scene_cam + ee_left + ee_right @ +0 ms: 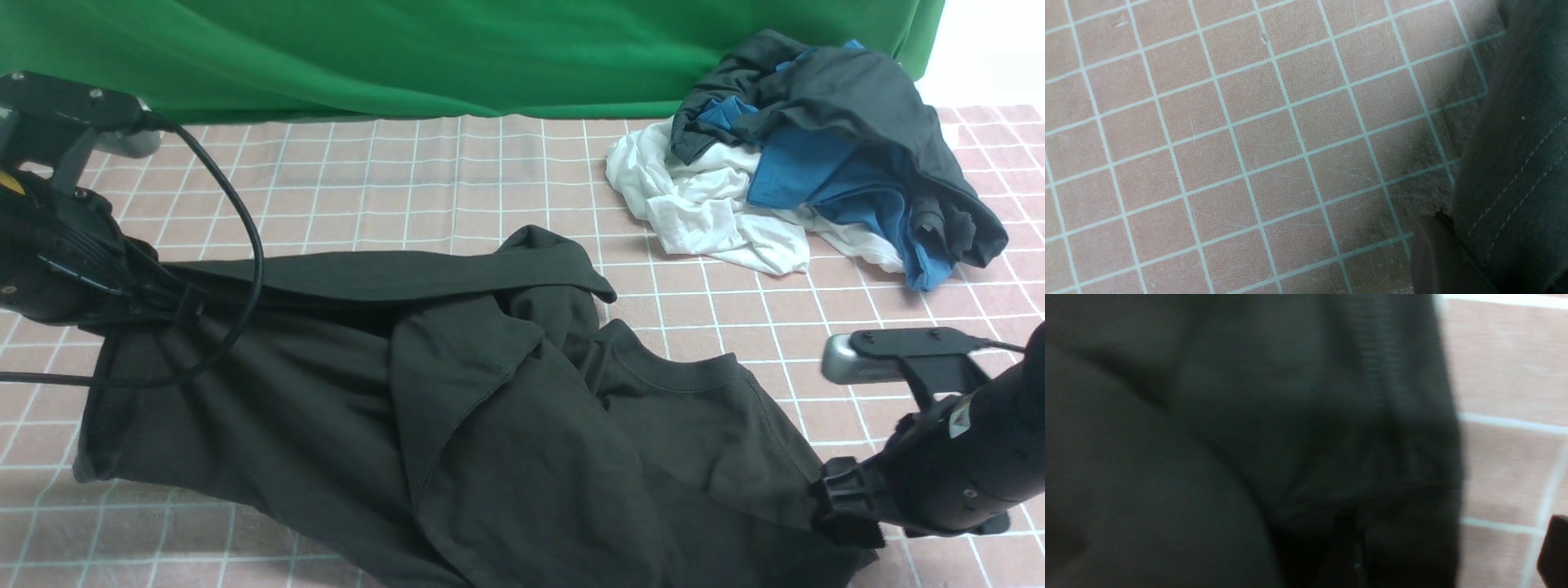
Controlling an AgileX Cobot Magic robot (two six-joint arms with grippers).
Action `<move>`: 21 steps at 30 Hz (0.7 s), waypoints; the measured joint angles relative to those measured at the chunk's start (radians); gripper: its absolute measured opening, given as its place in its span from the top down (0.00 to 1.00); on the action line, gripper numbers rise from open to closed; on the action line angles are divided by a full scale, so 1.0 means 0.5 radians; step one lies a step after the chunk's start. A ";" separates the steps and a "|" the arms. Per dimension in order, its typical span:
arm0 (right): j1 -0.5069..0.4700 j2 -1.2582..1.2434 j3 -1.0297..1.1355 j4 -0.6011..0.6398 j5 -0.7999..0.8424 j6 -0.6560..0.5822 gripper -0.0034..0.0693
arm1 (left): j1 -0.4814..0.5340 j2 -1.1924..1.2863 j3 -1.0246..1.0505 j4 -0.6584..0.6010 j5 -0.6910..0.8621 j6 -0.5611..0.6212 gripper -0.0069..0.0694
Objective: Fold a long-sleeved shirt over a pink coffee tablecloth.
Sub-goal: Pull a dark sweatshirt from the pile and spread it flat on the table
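Note:
The long-sleeved shirt (506,408) is black and lies crumpled across the pink coffee tablecloth (408,188), one sleeve stretched along its far side and the neck opening toward the right. At the shirt's left end my left gripper (173,306) is shut on the fabric. The left wrist view shows one dark finger (1437,257) pressed against a stitched hem of the shirt (1515,163). My right gripper (841,500) sits low at the shirt's right edge. In its blurred wrist view one finger (1553,551) stands well apart from the shirt's edge (1331,437), with tablecloth showing between.
A pile of white, blue and dark grey garments (816,147) lies at the back right. A green cloth (408,57) hangs along the back. The left arm's black cable (255,253) loops over the shirt's left part.

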 joint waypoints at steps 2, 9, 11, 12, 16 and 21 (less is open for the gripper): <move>0.026 -0.029 0.000 0.001 0.001 0.009 0.12 | 0.000 0.000 0.000 0.000 0.000 0.000 0.87; 0.033 -0.200 -0.030 0.007 0.102 0.016 0.12 | 0.000 0.000 0.000 0.000 -0.005 -0.001 0.87; 0.034 -0.279 -0.051 0.010 0.125 0.032 0.13 | 0.000 0.000 0.000 -0.002 -0.007 -0.001 0.87; 0.041 -0.327 -0.053 0.014 0.147 0.032 0.13 | 0.000 0.000 0.000 -0.004 -0.011 -0.001 0.87; 0.075 -0.359 0.028 0.021 0.138 0.030 0.13 | 0.000 0.000 0.000 -0.004 -0.013 -0.001 0.87; 0.077 -0.178 0.171 0.039 -0.040 0.062 0.13 | 0.001 0.000 0.000 -0.049 -0.033 0.001 0.87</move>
